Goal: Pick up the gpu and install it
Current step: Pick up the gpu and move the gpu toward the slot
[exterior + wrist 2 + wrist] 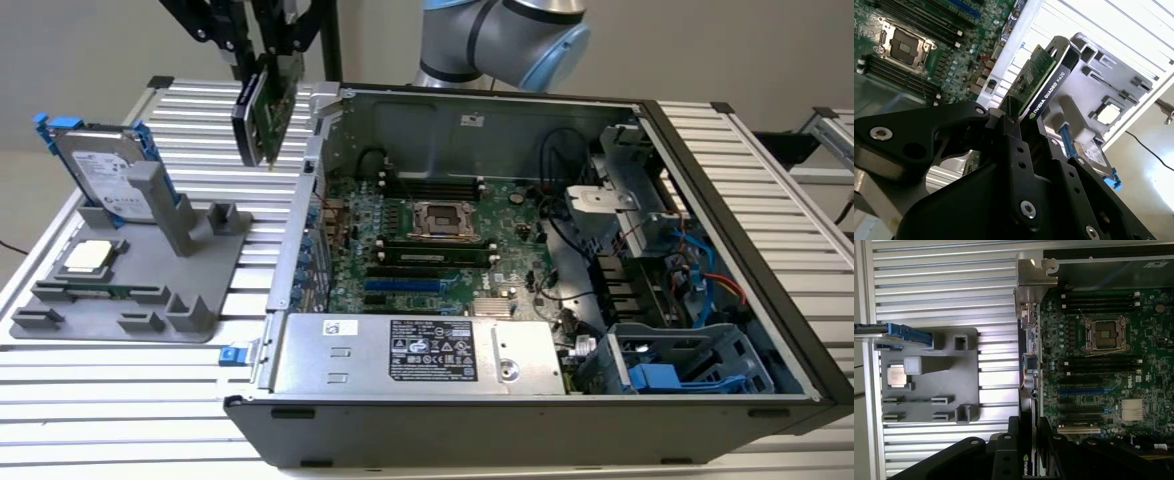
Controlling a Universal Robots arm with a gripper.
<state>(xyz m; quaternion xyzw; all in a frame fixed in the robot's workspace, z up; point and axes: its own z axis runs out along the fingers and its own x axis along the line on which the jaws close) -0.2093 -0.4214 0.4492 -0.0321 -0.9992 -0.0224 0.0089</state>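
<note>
Your workspace is a table of silver slats (134,400) against a plain grey wall (80,50). On it lies an open computer case (534,425). Inside you can see the green motherboard (441,250) with its bare CPU socket (441,218), a silver power supply (414,350) and a blue drive cage (681,375).

At the exterior view's left sits a grey holder (127,310). A hard drive (100,175) stands upright in it and a small silver CPU chip (88,256) lies flat in it.

The gripper (267,62) is clenched on the gpu (260,115). The card hangs on edge in the air, clear of the table, about over the case's wall nearest the holder.
</note>
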